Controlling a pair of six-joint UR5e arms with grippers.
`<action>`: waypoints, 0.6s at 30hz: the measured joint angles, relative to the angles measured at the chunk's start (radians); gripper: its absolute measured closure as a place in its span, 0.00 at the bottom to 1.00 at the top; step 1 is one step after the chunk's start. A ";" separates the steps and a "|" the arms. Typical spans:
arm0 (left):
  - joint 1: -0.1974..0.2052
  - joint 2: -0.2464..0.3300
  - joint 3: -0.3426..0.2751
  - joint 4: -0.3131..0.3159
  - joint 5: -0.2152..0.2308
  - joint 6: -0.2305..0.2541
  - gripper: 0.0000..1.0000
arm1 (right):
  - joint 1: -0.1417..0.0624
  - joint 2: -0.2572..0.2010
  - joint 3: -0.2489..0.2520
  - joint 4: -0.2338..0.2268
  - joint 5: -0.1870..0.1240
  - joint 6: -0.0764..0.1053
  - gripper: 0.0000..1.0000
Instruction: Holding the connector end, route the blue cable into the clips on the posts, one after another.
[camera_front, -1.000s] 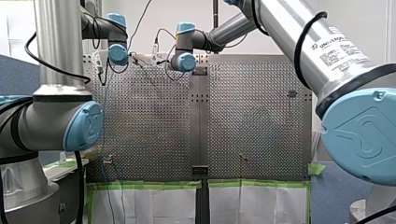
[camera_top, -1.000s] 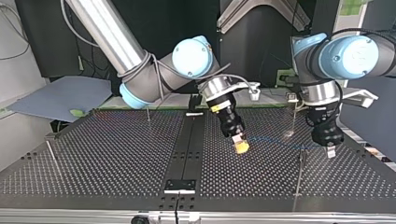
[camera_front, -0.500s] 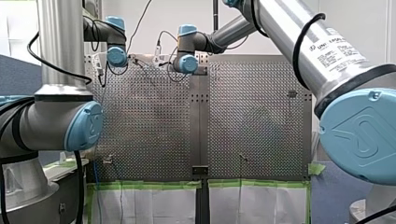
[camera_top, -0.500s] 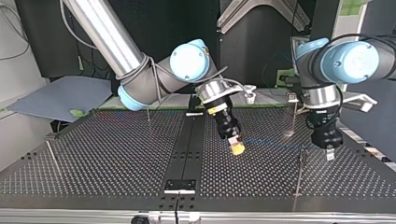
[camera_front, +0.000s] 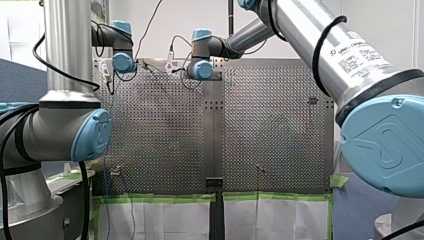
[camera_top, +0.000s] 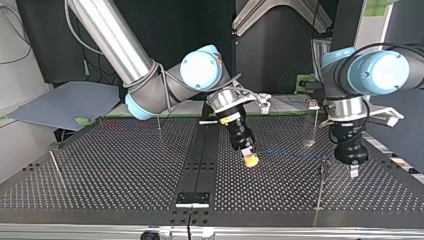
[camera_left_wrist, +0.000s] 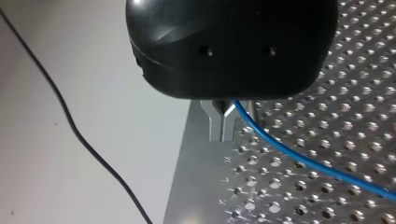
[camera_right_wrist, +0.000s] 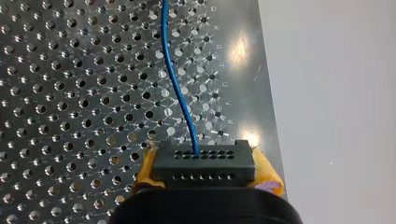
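Connector first: the black block with its rows of small holes is clamped between the yellow pads of my right gripper, whose jaws are closed as far as the block allows. From the block's face the blue cable runs ahead of the gripper, lying close over the perforated table.

In the top view my right gripper hangs tilted just above the table, a little to the 3 o'clock side of the dark centre strip. My left gripper points straight down at about 3 o'clock from it, well apart. The cable shows as a thin blue line stretched between the two.

A thin post stands just beside my left gripper, at its 8 o'clock. Another post stands farther back, at its 11 o'clock.

Along my left wrist, the metal fingers stand pressed nearly together. The cable comes out from between them and trails away over the holes, so this gripper is closed around the cable itself.
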 joint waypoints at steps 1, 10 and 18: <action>0.001 -0.001 0.002 0.001 0.003 -0.003 1.00 | -0.001 0.000 0.000 0.000 -0.001 0.000 1.00; 0.005 -0.021 0.009 0.003 0.034 -0.024 1.00 | -0.009 0.001 -0.001 -0.003 -0.004 -0.001 1.00; 0.018 -0.065 0.043 0.007 0.059 -0.043 1.00 | -0.020 0.003 -0.001 -0.009 -0.013 -0.003 1.00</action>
